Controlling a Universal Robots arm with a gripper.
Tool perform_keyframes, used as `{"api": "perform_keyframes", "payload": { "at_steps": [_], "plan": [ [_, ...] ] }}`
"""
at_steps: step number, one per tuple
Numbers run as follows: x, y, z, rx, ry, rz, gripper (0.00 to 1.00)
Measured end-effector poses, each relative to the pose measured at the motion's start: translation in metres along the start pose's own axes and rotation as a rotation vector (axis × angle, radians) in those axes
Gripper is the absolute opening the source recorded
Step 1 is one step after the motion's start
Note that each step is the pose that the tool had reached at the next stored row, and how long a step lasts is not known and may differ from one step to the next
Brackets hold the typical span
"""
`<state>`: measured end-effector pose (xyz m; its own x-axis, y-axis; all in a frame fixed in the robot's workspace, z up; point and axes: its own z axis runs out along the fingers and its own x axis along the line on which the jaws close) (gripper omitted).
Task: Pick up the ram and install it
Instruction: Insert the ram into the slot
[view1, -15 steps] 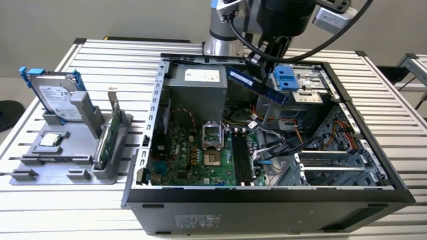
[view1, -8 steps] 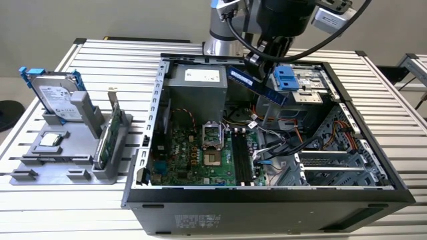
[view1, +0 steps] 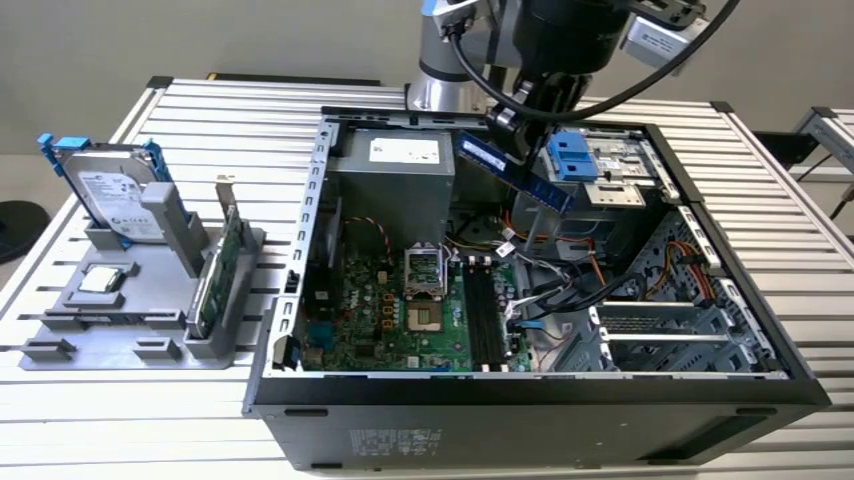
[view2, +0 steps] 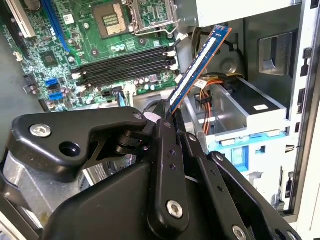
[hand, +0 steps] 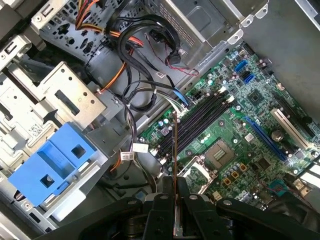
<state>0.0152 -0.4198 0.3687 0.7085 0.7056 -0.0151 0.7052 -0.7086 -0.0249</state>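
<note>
Second wrist view: your gripper (view2: 169, 116) clamps the middle of the ram (view2: 200, 65) (likely light, stiff, fragile; best gripped by its edges), tilted, well apart from the motherboard slots (view2: 125, 62).

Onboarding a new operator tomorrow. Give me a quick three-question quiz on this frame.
1. True or false: the ram already sits in one of the black slots.
2. What do the fingers grip? A) a screwdriver B) the ram C) a fan
3. Fill in: in the exterior view, the hard drive stands outside the case, on the view's ____.
Key: 1 false, it is held tilted over the case; 2 B; 3 left.
</note>
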Motion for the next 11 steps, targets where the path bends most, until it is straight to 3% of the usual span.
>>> {"api": "perform_keyframes", "payload": {
  "at_steps": [11],
  "plan": [
    [0.0000,0.0000,0.0003,0.0006,0.0011,0.043,0.00]
  ]
}}
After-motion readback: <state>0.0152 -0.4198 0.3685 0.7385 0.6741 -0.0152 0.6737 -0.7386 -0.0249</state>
